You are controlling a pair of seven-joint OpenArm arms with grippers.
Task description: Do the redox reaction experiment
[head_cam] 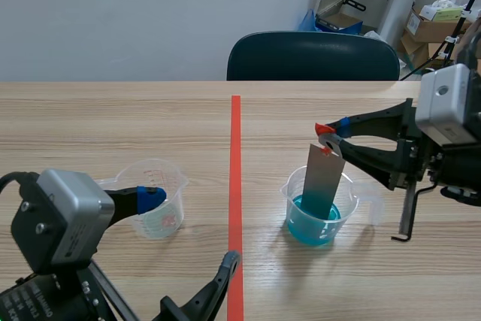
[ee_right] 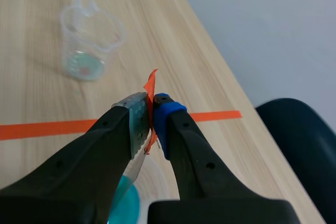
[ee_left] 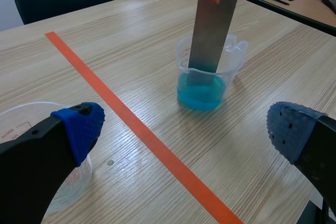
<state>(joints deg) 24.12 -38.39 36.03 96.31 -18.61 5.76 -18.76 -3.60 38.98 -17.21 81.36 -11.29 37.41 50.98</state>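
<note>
A grey metal strip (head_cam: 324, 179) (ee_left: 211, 32) hangs by an orange tag (head_cam: 324, 128) (ee_right: 149, 94) with its lower end dipped into a clear beaker (head_cam: 321, 207) (ee_left: 210, 69) of blue liquid (ee_left: 201, 92) right of the red line. My right gripper (head_cam: 331, 131) (ee_right: 149, 113) is above the beaker, shut on the tag. A clear beaker (head_cam: 155, 198) (ee_right: 89, 41) (ee_left: 31, 129) with a little pale liquid stands left of the line. My left gripper (ee_left: 184, 129) is open; one blue pad (head_cam: 149, 198) (ee_left: 80, 127) is beside that beaker's rim.
A red tape line (head_cam: 235, 186) (ee_left: 136, 124) runs down the middle of the wooden table (head_cam: 113, 125). A dark chair (head_cam: 313, 56) stands behind the far edge. Boxes and equipment (head_cam: 428, 20) sit at the back right.
</note>
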